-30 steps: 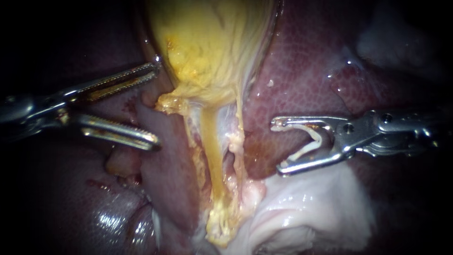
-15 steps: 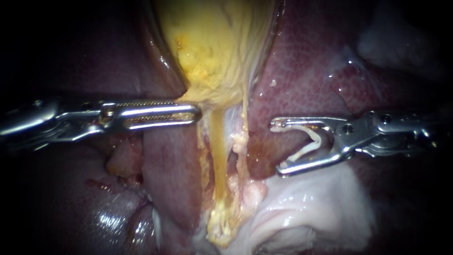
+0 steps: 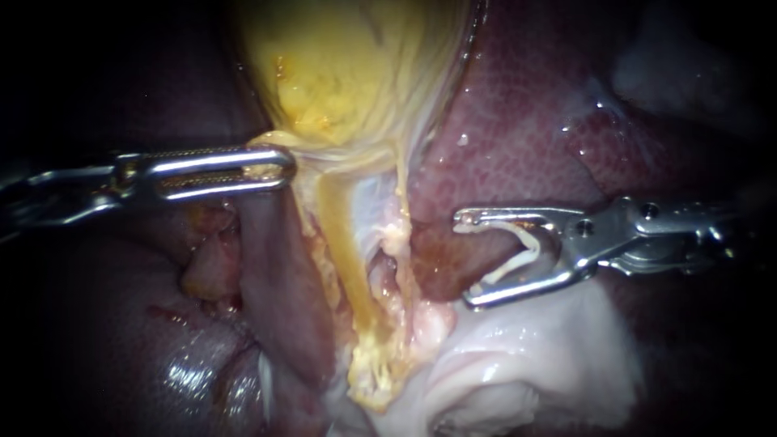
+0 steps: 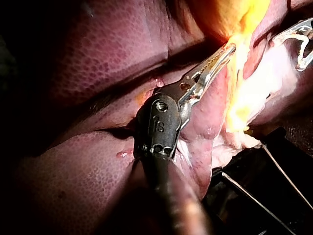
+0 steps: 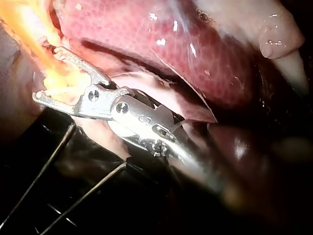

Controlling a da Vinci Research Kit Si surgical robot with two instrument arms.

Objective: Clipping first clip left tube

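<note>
The left tube (image 3: 348,251) runs nearly upright below the gallbladder (image 3: 356,73), which the left instrument (image 3: 285,166) clamps; the right instrument's (image 3: 468,259) spread jaws hold a clip (image 3: 534,245).

Open lane from right instrument (image 3: 465,259), end effector holding clip (image 3: 518,251) spread wide, toward tubes; only liver (image 3: 502,137) beneath. Right tube (image 3: 401,190) stands before left tube (image 3: 344,251). Left instrument (image 3: 283,168), clamped on gallbladder (image 3: 348,73), bars far side. White tissue (image 3: 534,364) crowds below.

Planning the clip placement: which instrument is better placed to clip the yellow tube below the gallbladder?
Right. My right instrument holds an open white clip facing the thin yellow tube; my left instrument is clamped on the bulging yellow gallbladder.
</note>
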